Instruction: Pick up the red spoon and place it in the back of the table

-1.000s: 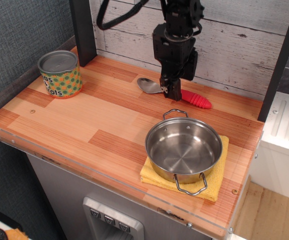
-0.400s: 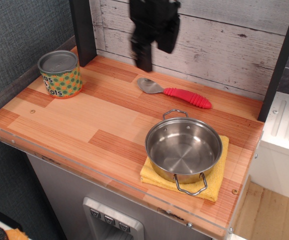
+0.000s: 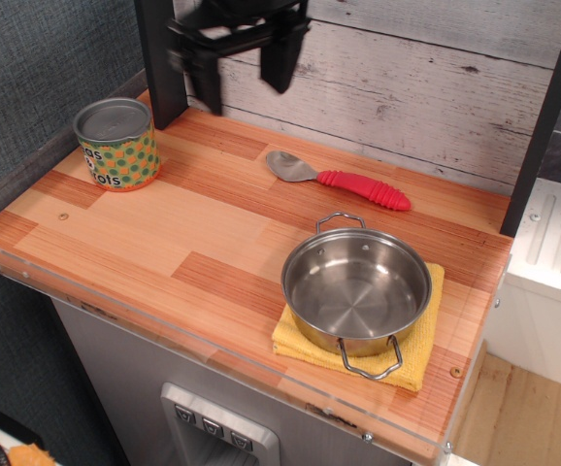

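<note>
observation.image, gripper: the gripper (image 3: 243,70) hung high at the back left, up against the plank wall (image 3: 436,87), and its two fingers stood wide apart with nothing between them. A bit motion-blurred, but the gap was plain to see.

observation.image, spoon: the red spoon (image 3: 341,180) lay flat on the table (image 3: 164,233) near the back edge, silver bowl pointing left, red handle running right, free of the gripper and well apart from it.

observation.image, neighbours: a steel pot (image 3: 356,289) sat on a yellow cloth (image 3: 418,361) in front of the spoon, close but not touching. A dotted tin can (image 3: 116,144) stood off at the left.

observation.image, task status: honestly it looked done to me, spoon at the back and arm clear.

observation.image, risk 1: if the arm dropped again along the back row, those spread fingers could clip the spoon bowl and skid it forward toward the pot's handle loop.

observation.image, risk 2: the arm was over toward the can side, so a low sweep leftward might knock the can over. I'd guess it's light.

observation.image, risk 3: the ribbed handle is round-ish, so a bump to the table could roll the spoon a little. Minor, I think.

observation.image, versus a second ago: back then the gripper was down on the spoon, right at the neck where bowl meets handle. Now it had lifted off and swung up and left.

observation.image, versus 0.4 s ago: it was already up, and since then it had drifted further left and turned so both fingers showed. The spoon, pot, cloth and can hadn't budged across all three.
</note>
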You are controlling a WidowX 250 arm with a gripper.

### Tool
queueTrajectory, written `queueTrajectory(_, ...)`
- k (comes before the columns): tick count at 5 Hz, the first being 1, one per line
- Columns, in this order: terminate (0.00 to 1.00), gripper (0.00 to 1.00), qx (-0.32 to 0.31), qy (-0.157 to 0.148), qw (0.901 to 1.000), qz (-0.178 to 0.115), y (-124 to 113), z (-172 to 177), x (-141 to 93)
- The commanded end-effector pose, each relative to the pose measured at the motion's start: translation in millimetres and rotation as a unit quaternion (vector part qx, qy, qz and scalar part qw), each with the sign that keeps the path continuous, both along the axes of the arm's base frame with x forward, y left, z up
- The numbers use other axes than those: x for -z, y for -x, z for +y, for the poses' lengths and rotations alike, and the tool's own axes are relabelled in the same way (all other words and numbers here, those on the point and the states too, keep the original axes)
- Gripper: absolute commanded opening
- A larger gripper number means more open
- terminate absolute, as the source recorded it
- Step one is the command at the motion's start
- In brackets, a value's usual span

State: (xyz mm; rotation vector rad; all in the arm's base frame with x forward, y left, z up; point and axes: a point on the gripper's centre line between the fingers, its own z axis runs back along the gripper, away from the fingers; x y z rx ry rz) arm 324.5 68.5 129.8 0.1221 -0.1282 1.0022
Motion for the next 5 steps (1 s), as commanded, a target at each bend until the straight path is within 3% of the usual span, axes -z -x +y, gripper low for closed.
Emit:
queueTrajectory(1,0.0,1.0,0.171,0.01,0.9847,-0.033,7.0,46.4,-33.1)
queueTrajectory(2,0.0,1.0,0.216,-0.007,0.9762,-0.025,3.9,60.9,-32.9)
queueTrajectory(3,0.0,1.0,0.247,-0.01,0.9682,-0.034,-1.4,83.1,-30.4)
queueTrajectory(4,0.0,1.0,0.247,-0.01,0.9682,-0.034,-1.4,83.1,-30.4)
queueTrajectory(5,1.0,1.0,0.247,-0.01,0.9682,-0.034,-1.4,83.1,-30.4)
